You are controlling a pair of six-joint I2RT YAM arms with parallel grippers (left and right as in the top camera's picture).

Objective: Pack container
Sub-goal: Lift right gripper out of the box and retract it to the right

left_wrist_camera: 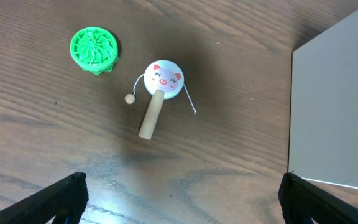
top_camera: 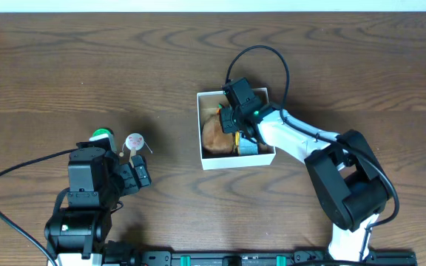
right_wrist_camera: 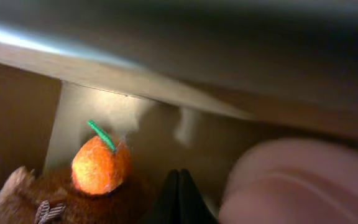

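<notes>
Right wrist view: right gripper (right_wrist_camera: 179, 190) closed, nothing between, inside container (top_camera: 235, 162) at mid table (top_camera: 87, 74). Left gripper (left_wrist_camera: 180, 198) open near pig rattle (left_wrist_camera: 160, 84), green top (left_wrist_camera: 93, 50) (2 toys unpacked). Risk: retracting may snag orange toy (right_wrist_camera: 99, 167), tipping container.

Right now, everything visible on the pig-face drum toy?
The pig-face drum toy lies flat, face up, on the wooden table. Round white head with a pink pig face: closed eyes, snout, cheeks. A pale wood-looking cylindrical handle sticks out from the head. Thin strings leave both sides; one ends in a small tan bead. It sits apart from the green ridged disc and the container. Only the table touches it; the left fingers are clear of it.
</notes>
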